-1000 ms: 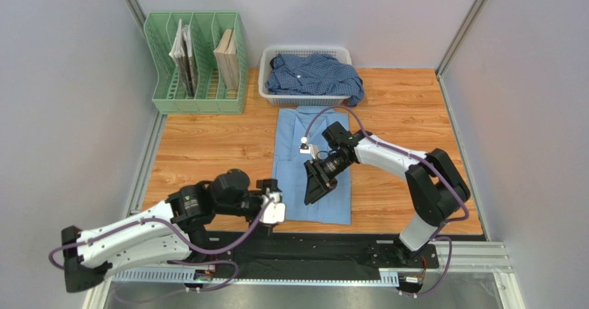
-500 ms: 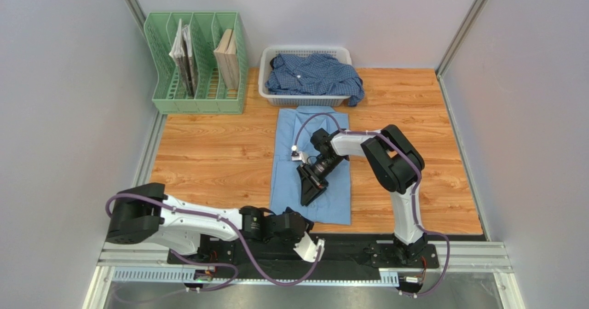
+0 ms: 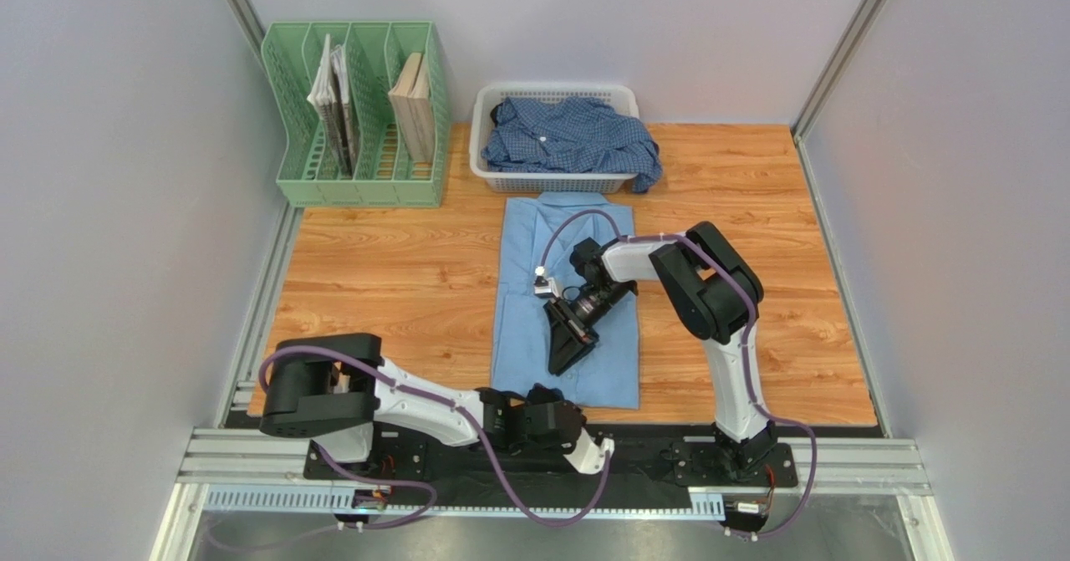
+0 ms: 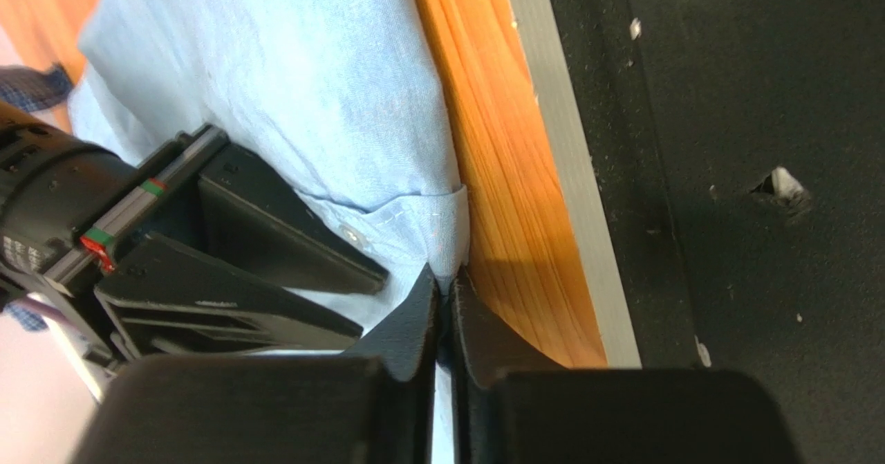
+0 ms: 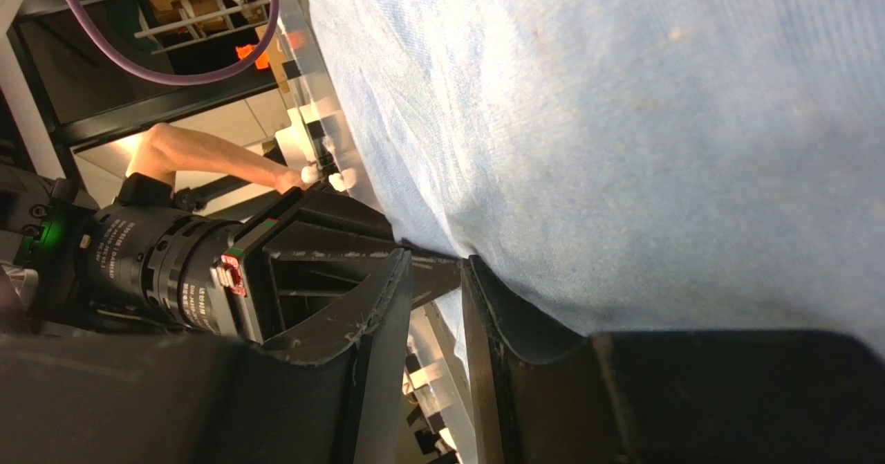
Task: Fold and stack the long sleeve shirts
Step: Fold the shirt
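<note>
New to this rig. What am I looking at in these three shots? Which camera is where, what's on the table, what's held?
Two robot arms are bolted at the table's near edge, each ending in a two-finger gripper. The wide picture comes from a fixed camera above and behind them. The other two come from a camera on each wrist. On the table are a light-blue shirt laid flat, a white basket holding a checked shirt, and a green file rack. The left gripper is shut on the light-blue shirt's near edge. The right gripper lies on that shirt, fingers slightly apart. I cannot tell whether it grips cloth.
</note>
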